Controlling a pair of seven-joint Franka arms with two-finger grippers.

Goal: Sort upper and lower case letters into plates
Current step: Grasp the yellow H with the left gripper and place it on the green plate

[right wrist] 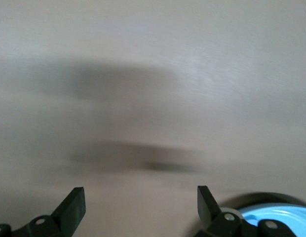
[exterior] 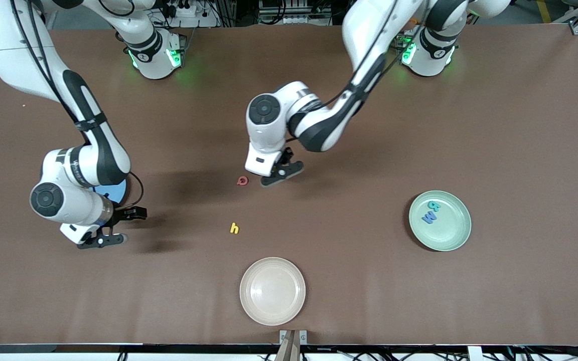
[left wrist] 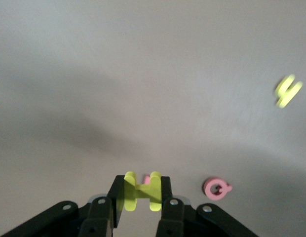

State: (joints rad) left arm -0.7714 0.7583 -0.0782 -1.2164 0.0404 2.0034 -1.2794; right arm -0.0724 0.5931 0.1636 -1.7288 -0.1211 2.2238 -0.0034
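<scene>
Left claw (left wrist: 138,195) pinching a yellow H (left wrist: 141,190), green plate (exterior: 462,235) well off toward its own base end; right claw (right wrist: 140,205) waiting, spread.

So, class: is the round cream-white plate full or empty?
Empty: the round cream-white plate shows only bare surface, while two letters lie in the pale green plate.
</scene>
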